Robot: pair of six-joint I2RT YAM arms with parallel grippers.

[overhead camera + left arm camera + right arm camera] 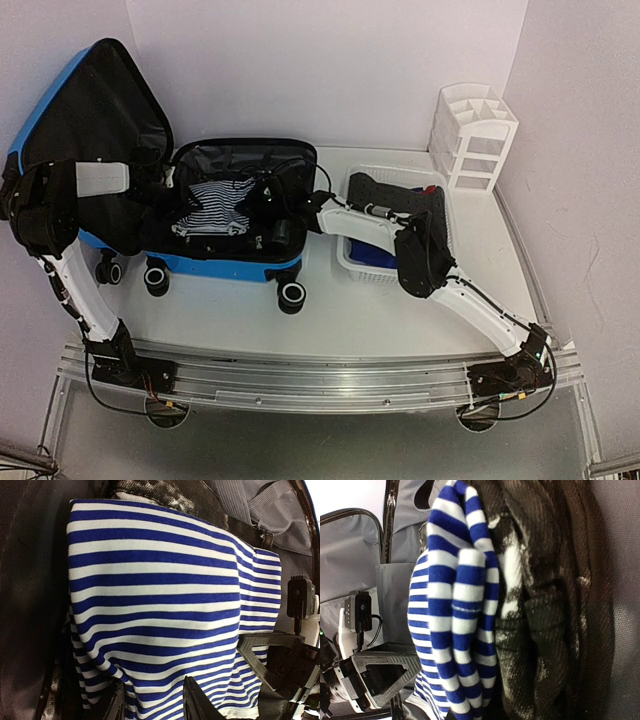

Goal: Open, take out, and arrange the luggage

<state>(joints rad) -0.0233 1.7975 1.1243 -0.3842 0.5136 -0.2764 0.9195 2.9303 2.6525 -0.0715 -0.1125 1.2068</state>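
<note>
The blue luggage (225,266) lies open on the table, its black-lined lid (100,110) propped up at the left. Inside it a blue-and-white striped shirt (215,205) rests on a dark knitted garment (555,605). My left gripper (155,705) is open at the shirt's left edge, with the fingers apart. At the shirt's right side my right gripper (262,207) is shut on a raised fold of the stripes (455,620); its fingertips are hidden under the cloth.
A white perforated basket (352,262) with blue and dark clothes stands right of the suitcase, under my right arm. At the back right corner is a white compartmented organizer (475,135). Walls close in at the back and on both sides.
</note>
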